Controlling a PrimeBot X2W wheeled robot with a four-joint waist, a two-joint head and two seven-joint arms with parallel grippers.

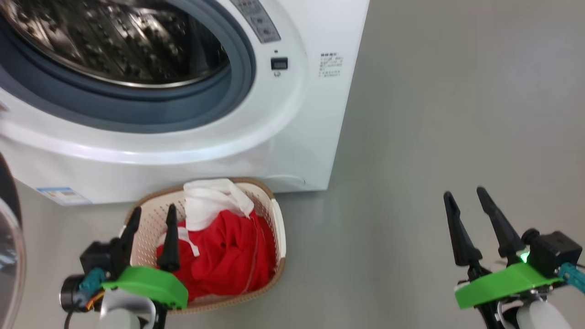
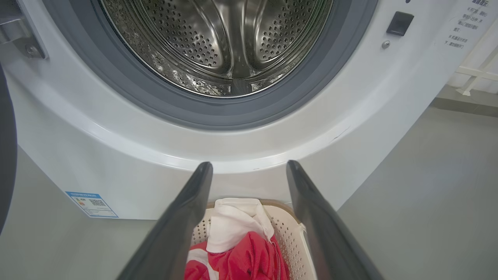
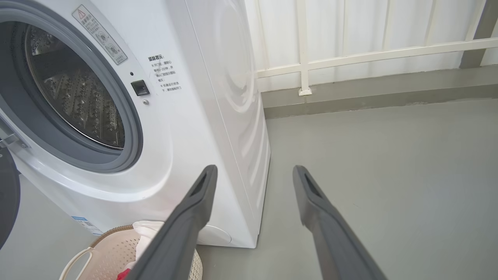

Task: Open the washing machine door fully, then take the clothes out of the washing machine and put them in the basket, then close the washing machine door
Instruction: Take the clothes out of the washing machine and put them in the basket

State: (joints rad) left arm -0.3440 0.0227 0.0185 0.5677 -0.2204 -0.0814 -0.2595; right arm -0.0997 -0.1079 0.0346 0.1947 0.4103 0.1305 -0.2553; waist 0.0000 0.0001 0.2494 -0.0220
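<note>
While door (image 1: 9,196) stands swung open at far left, washer (image 1: 301,137) drum (image 2: 218,42) mouth uncovered. Red-and-white clothes (image 1: 228,251) heaped in basket (image 1: 278,228) on floor (image 1: 411,160), just beside washer front. Above basket's near-left rim: left tool (image 1: 153,209) released, jaws spread, gripping nothing. Above floor, well apart from washer and basket: right tool (image 1: 464,192) released likewise.
</note>
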